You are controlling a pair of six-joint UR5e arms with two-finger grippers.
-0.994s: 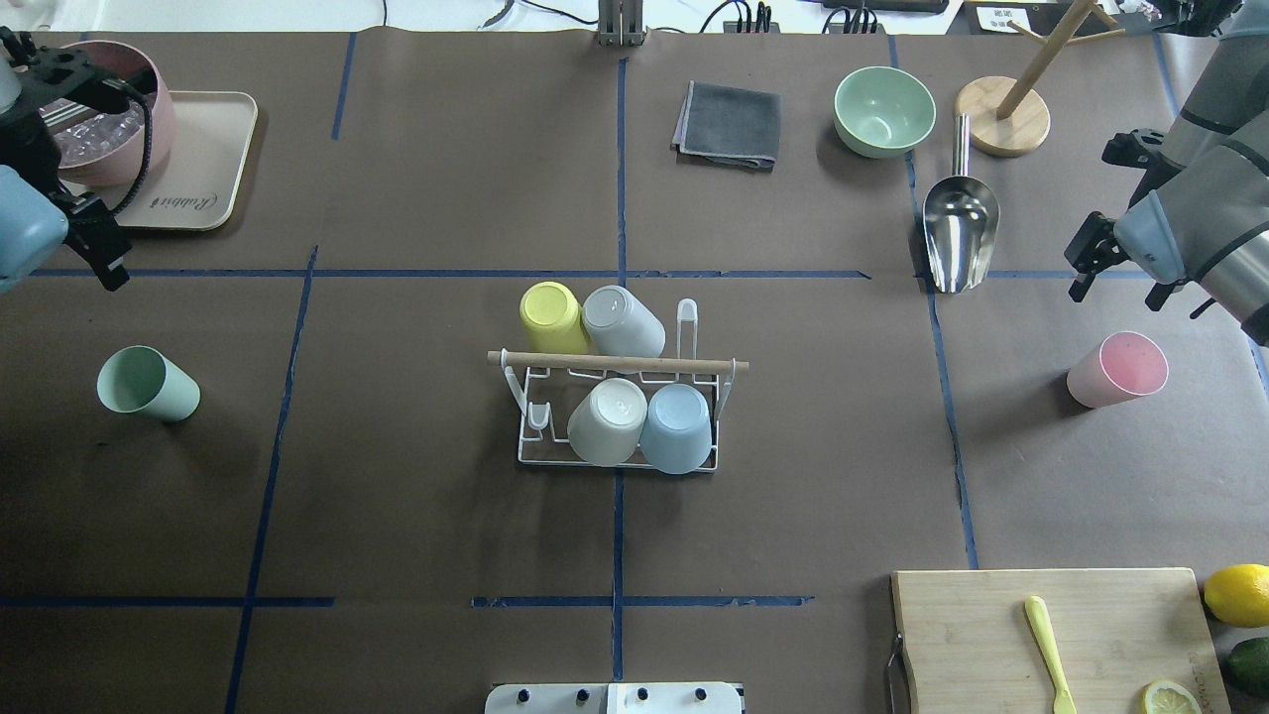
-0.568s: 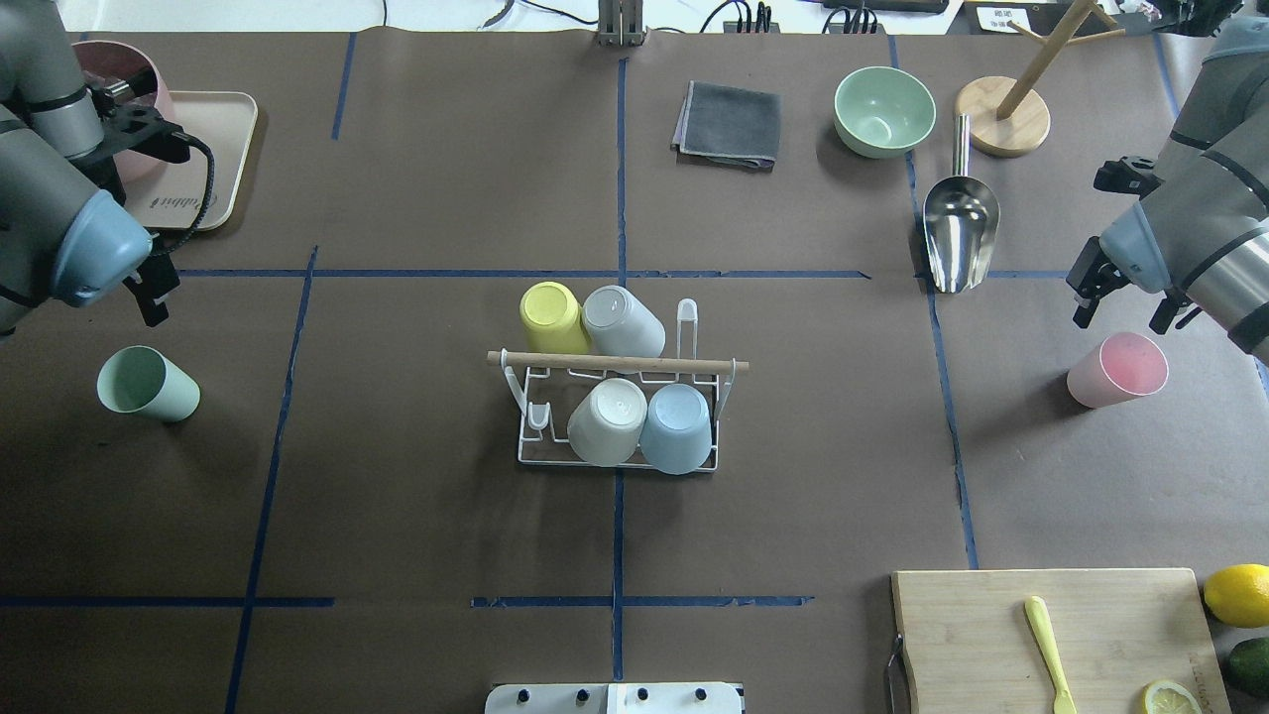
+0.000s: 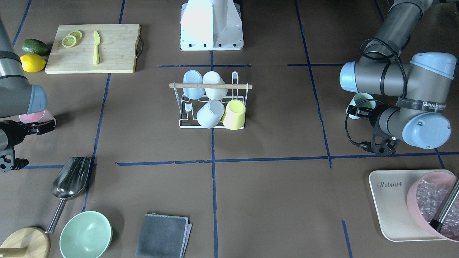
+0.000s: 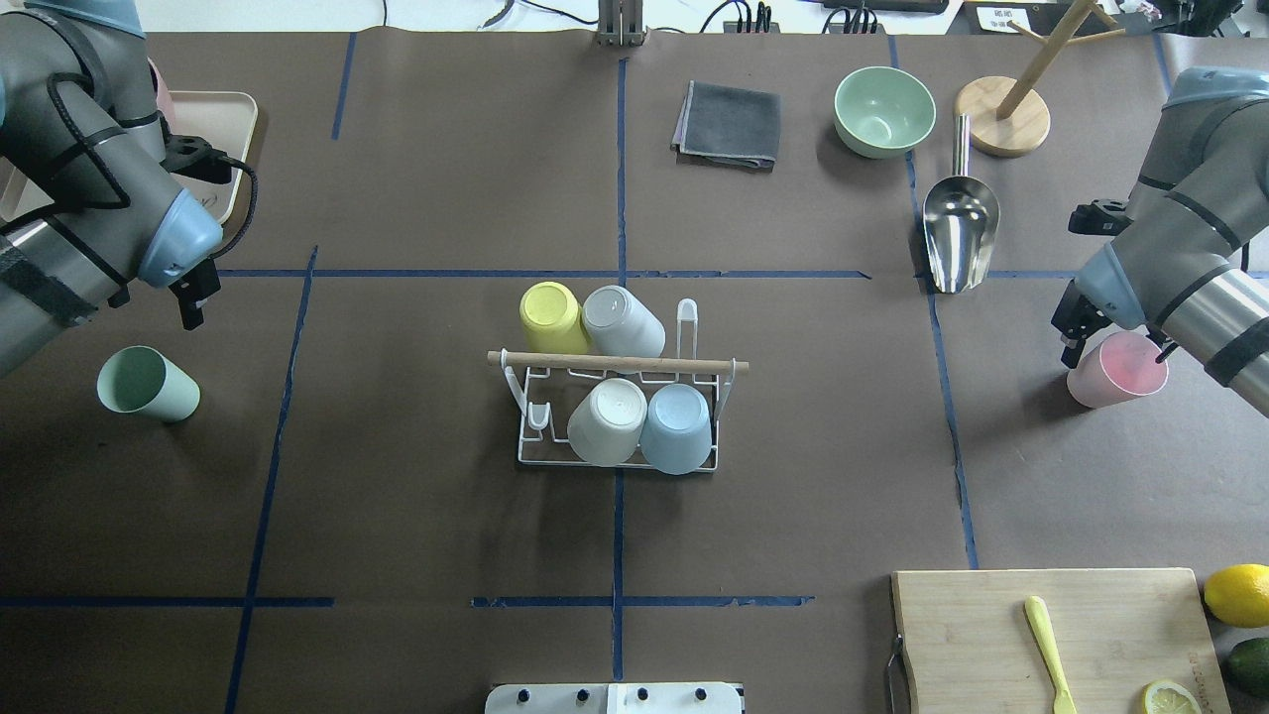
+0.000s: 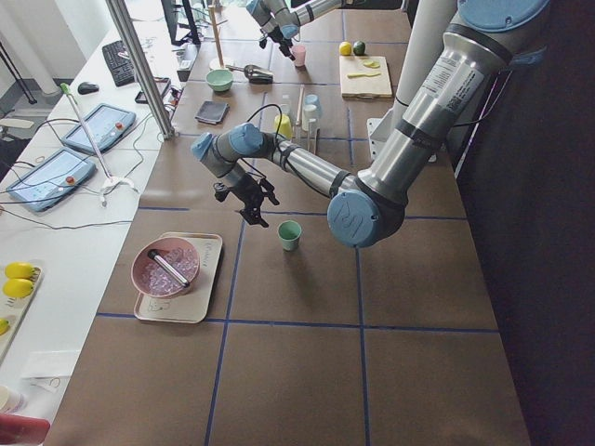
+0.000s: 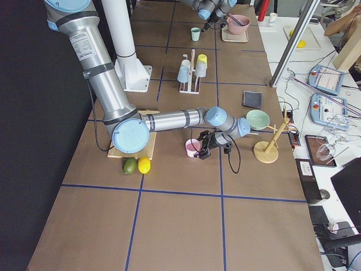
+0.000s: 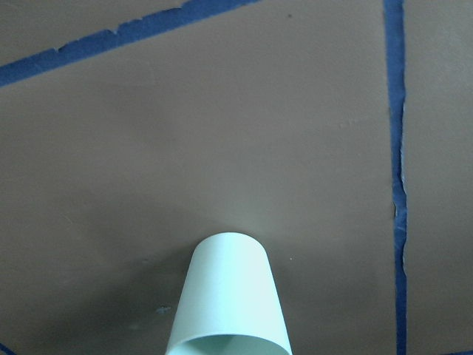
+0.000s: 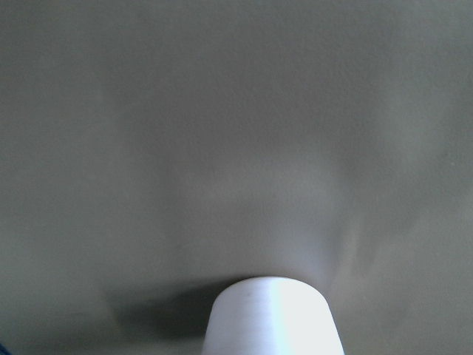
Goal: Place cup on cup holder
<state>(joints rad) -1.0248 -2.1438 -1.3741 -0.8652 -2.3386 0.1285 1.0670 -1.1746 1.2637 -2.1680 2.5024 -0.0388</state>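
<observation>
Right gripper (image 4: 1113,349), jaws apart, hovers by pink cup (image 4: 1118,377), 3 o'clock of cup holder (image 4: 617,458); left gripper (image 4: 190,293): jaws apart, hovers near green cup. Cup likely light, stiff, slick; pinch rim.

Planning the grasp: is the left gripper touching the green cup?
Apart. The overhead view shows a strip of bare table between the left gripper and the green cup; the exterior left view shows the same gap.

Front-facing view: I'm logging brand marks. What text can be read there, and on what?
"Rabbit", in script, on the tray.
White print on the black band of the left arm: it seems to start "Wan", and the rest is too blurred to read.
No other text is legible.
</observation>
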